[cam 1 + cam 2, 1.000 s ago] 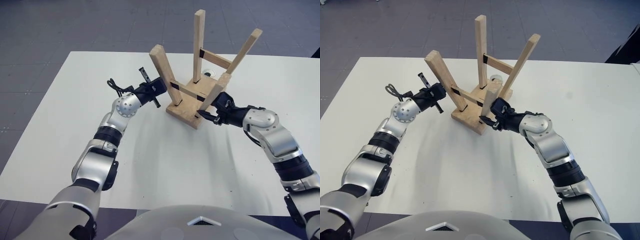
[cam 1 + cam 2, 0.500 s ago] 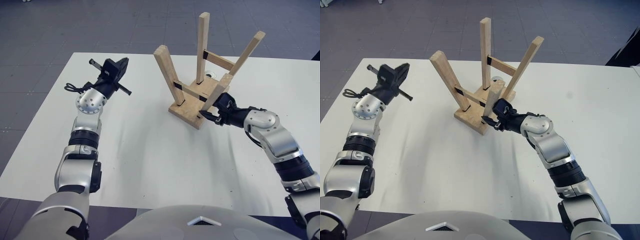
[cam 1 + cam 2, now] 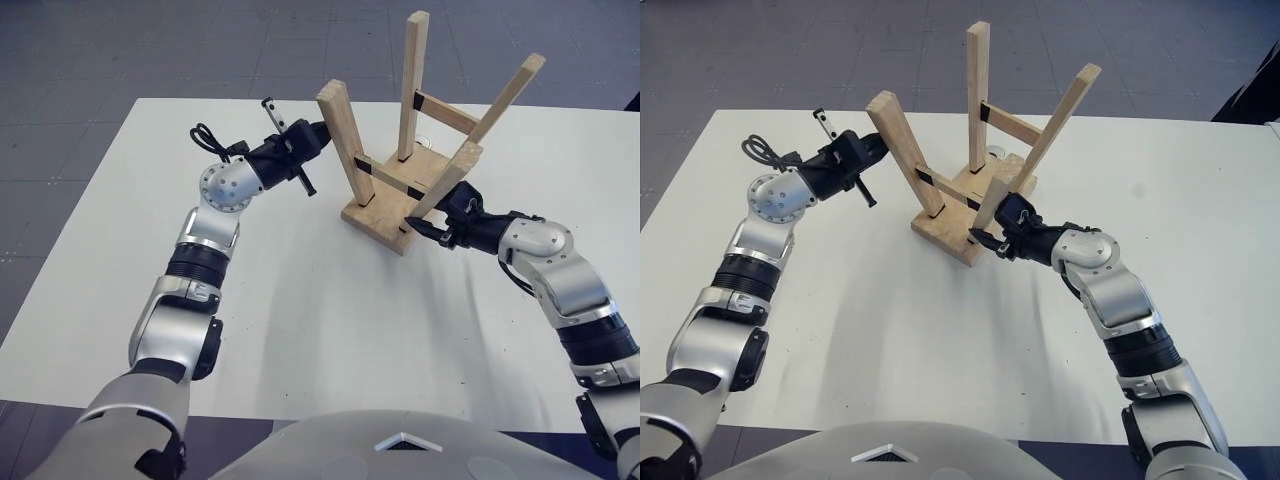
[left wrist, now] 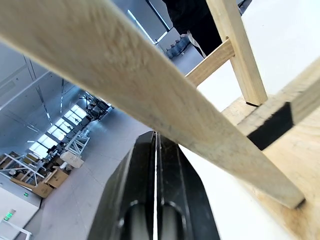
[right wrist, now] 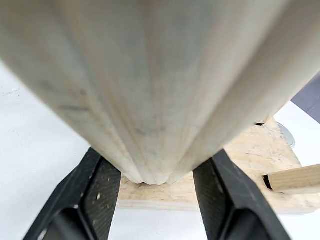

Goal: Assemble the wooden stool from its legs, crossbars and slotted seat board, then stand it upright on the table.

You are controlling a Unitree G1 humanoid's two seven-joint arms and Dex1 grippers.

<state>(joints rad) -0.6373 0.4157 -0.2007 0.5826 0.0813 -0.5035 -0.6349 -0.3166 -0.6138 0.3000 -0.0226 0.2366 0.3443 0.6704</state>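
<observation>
**Stool inverted, right arm gripping a leg at its root**

Nearest the robot, the right gripper [image 3: 428, 224] has its jaws closed around the near leg [image 3: 447, 178], low down where that leg meets the seat board [image 3: 375, 212]. The wrist view shows a finger [image 5: 95, 190] on each side of the wood.

The stool [image 3: 400, 185] sits upside down on the table [image 3: 300, 320], seat board flat on the surface. All four legs point upward and splay outward, with crossbars [image 3: 385, 178] linking them.

Farther out, the left gripper [image 3: 316, 136] has its jaws pressed together on nothing. It sits just beside the outer face of the left leg [image 3: 347, 150], about halfway up. Whether it touches the leg cannot be told.

My judgement is that assembly looks complete and turning the stool over remains. The legs' long axes run up and away from the table, so the flip is still to come. The left arm is placed to steady or push the opposite leg.
</observation>
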